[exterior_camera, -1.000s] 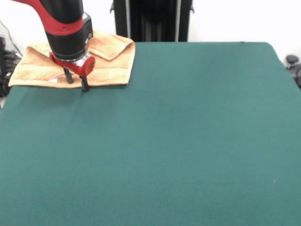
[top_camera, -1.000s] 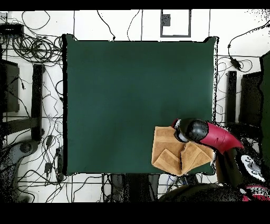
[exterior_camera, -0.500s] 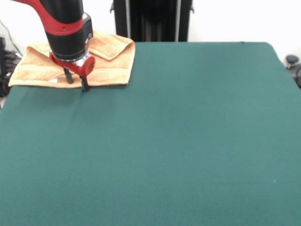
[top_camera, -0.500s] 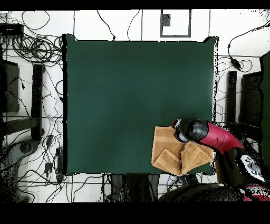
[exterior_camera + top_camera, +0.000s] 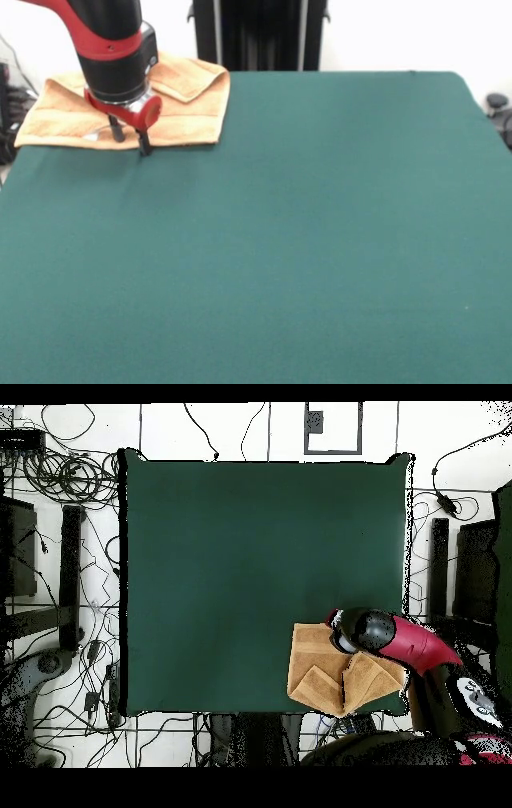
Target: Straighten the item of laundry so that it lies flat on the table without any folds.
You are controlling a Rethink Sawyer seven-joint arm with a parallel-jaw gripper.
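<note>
The orange-tan item of laundry lies at the far left corner of the green table, with its upper layers folded over one another. In the overhead view the item of laundry sits at the bottom right of the table, partly past the edge. My gripper is low over the cloth's near edge. Its fingers stand apart: one finger over the cloth, the other right at the hem. Nothing is clamped between them. From above, the red arm's wrist hides the gripper.
The table's left edge and far edge run close beside the gripper. Loose cables lie on the floor around the table, and dark stands flank its sides.
</note>
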